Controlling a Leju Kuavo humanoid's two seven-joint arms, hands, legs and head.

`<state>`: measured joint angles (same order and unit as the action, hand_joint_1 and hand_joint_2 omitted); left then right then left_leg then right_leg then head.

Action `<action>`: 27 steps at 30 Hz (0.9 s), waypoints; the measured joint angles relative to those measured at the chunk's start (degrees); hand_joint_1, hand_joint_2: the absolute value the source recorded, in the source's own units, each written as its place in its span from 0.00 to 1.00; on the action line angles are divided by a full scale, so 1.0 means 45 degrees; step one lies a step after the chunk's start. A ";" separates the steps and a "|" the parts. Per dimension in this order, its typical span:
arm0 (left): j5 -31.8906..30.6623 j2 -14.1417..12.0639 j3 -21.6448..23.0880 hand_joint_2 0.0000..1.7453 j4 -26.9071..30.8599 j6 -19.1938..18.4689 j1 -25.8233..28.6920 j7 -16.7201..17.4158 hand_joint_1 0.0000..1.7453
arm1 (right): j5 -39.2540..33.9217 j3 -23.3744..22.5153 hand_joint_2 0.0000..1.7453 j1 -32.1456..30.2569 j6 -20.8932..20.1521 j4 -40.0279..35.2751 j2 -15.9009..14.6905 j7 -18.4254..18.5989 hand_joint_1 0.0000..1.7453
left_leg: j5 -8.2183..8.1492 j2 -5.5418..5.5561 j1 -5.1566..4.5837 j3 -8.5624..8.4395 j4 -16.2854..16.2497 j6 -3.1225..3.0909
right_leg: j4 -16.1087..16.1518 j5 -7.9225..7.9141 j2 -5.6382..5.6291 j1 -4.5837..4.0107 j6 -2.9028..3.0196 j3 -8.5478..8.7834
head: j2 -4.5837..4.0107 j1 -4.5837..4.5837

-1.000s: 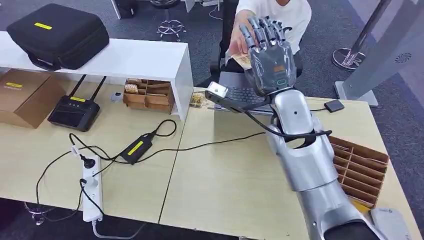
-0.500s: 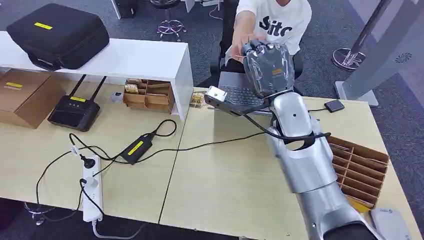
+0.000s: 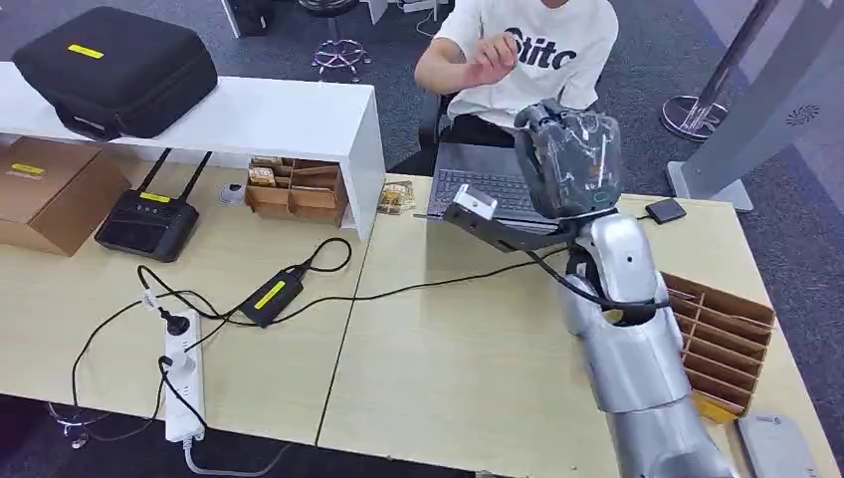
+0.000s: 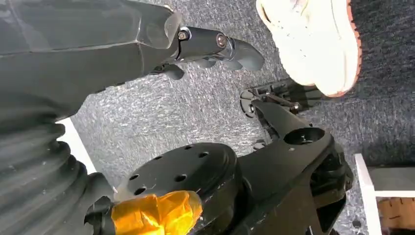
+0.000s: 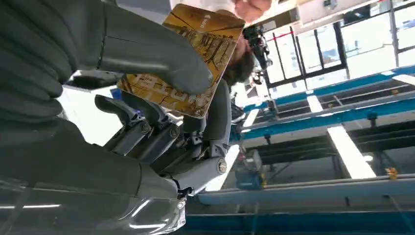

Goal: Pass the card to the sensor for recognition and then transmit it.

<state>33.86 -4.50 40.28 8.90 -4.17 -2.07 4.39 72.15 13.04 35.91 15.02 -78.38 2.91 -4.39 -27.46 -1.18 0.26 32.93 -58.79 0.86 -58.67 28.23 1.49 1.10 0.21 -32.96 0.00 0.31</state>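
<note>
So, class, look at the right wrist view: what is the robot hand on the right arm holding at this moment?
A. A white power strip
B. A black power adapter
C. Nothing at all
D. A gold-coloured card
D: in the right wrist view the right robot hand pinches a gold-coloured card between its thumb and its fingers, raised above the laptop in the head view.

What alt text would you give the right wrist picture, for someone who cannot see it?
The robot's right hand holds a gold patterned card, its thick grey thumb pressed across the card's face and darker fingers behind it. Beyond are a person's blurred hand, bright windows and blue beams.
</note>
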 joint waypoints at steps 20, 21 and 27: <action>0.1233 0.0170 -0.0005 1.00 -0.0141 0.0447 0.0025 0.0019 0.00 | -0.3413 -0.6836 1.00 -0.3354 -0.0485 -0.2733 -0.0840 -0.1393 1.00 | -0.0006 0.0005 0.0001 0.0010 -0.0001 -0.0001 | 0.0006 -0.0001 0.0007 -0.0001 -0.0002 -0.0006 | 0.0000 0.0000; 0.1258 0.0180 -0.0005 1.00 -0.0146 0.0452 0.0025 0.0019 0.00 | -0.3575 -0.7106 1.00 -0.3511 -0.0515 -0.2851 -0.0850 -0.1472 1.00 | -0.0006 0.0008 0.0001 0.0013 -0.0001 -0.0001 | 0.0006 0.0000 0.0010 -0.0001 -0.0002 -0.0007 | 0.0000 0.0005; 0.1655 0.0243 -0.0005 1.00 -0.0185 0.0568 0.0026 -0.0010 0.00 | -0.4511 -0.8653 1.00 -0.4492 -0.1039 -0.3646 -0.0864 -0.1976 1.00 | -0.0007 0.0007 0.0000 0.0020 0.0000 -0.0002 | 0.0007 0.0000 0.0009 -0.0001 -0.0003 -0.0010 | 0.0000 0.0005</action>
<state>41.31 -3.41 40.26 8.07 -1.62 -1.95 4.35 51.85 -25.90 15.70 10.34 -94.79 -0.98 -13.29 -27.49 -1.15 0.26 33.02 -58.80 0.86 -58.64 28.23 1.53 1.10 0.20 -33.00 0.00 0.33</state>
